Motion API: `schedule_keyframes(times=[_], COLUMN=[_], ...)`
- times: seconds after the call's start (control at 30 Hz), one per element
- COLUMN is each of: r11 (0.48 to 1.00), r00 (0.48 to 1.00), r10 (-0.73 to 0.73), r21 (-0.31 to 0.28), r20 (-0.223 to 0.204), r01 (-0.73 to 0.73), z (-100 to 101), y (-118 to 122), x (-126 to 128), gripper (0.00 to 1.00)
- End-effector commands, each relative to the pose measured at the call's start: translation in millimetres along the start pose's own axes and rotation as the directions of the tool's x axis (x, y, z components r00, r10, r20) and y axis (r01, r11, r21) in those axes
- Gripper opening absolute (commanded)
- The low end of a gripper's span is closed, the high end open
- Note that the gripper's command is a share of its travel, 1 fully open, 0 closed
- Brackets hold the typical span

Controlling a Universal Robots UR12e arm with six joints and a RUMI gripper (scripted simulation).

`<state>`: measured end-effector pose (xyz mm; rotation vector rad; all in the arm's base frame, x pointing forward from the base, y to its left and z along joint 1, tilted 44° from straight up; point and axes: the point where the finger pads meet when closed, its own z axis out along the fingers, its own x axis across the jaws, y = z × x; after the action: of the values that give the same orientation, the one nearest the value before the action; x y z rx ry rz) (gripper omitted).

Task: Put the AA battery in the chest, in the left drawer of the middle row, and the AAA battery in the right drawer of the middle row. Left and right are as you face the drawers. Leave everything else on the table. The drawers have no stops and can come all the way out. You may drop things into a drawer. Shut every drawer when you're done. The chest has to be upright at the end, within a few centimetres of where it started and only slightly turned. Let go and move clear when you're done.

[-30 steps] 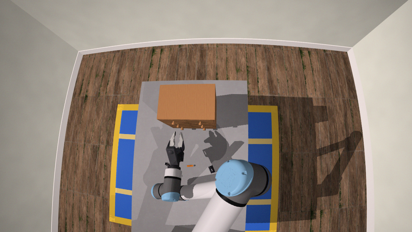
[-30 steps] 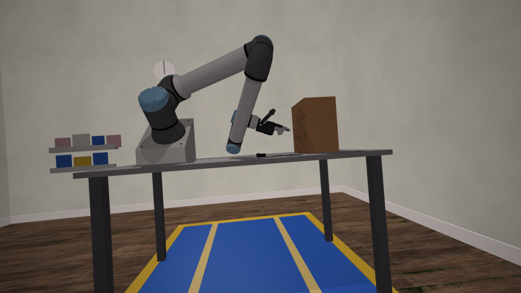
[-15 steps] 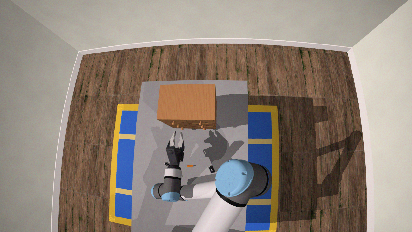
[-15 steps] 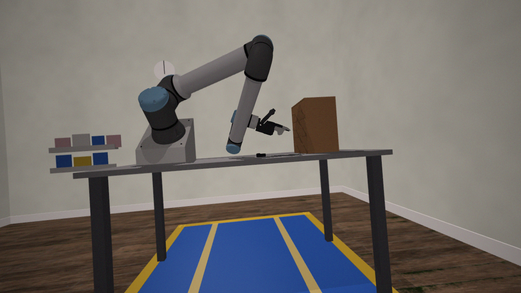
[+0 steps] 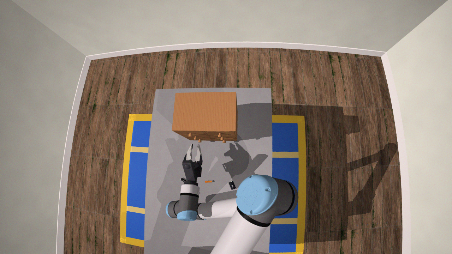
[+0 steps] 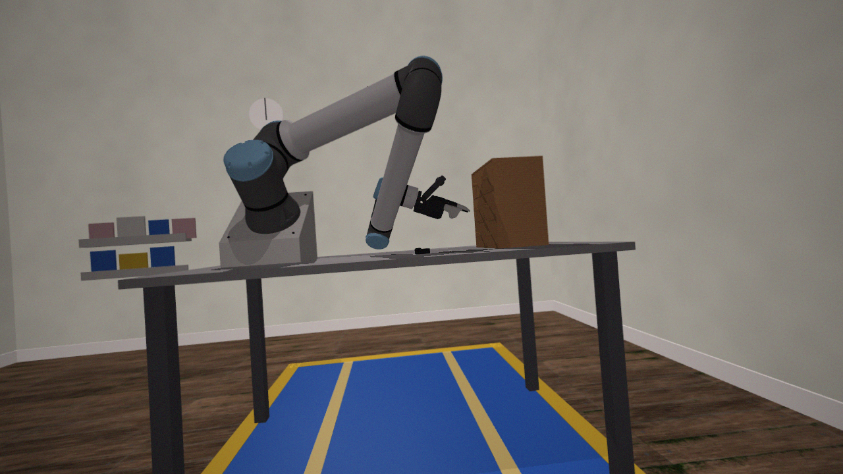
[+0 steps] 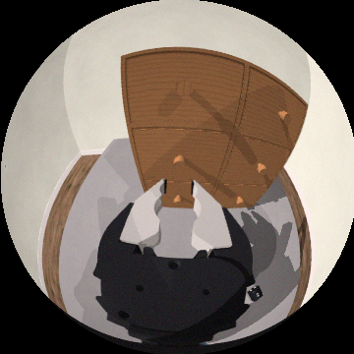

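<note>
Tool (image 5: 195, 145) (image 6: 466, 210) (image 7: 179, 180) partly open, nothing between the fingers, just in front of the chest (image 5: 205, 110) (image 6: 519, 200) (image 7: 162, 110). AA and AAA batteries: cannot tell where; not identifiable beside the orange item (image 5: 208, 181) or the black item (image 5: 232, 185) (image 6: 421, 251) (image 7: 255, 293) on the worktop (image 5: 259, 94) (image 6: 618, 245) (image 7: 98, 182). Probably small, rigid and light, with smooth sides likely to roll or slip; best to pinch across the barrel at mid-length. For the middle-row left drawer, grip the knob (image 5: 195, 138) (image 7: 178, 159) squarely behind its head and draw straight, gently, short of full travel, so as not to drag or turn the chest.

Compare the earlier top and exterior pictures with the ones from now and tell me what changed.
Nothing visibly changed. The gripper is in the same place in front of the chest, with nothing between its fingers. The chest, the small orange item and the small black item stayed put.
</note>
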<state>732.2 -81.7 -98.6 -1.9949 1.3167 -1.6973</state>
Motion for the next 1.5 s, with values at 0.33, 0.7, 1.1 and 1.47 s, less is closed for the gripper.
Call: schedule_keyframes(times=[0.33, 0.7, 1.1, 1.47], r11=[1.0, 1.0, 1.0, 1.0], r00=[1.0, 1.0, 1.0, 1.0], r10=[0.0, 0.0, 0.0, 0.0], r21=[0.001, 0.001, 0.001, 0.001], r20=[0.0, 0.0, 0.0, 0.0], r01=[0.0, 0.0, 0.0, 0.0], z=[-0.2, -0.2, 0.7, 6.8], y=[-0.6, -0.6, -0.9, -3.1], x=[0.0, 0.0, 0.0, 0.0], gripper=[0.2, 0.2, 0.2, 0.2])
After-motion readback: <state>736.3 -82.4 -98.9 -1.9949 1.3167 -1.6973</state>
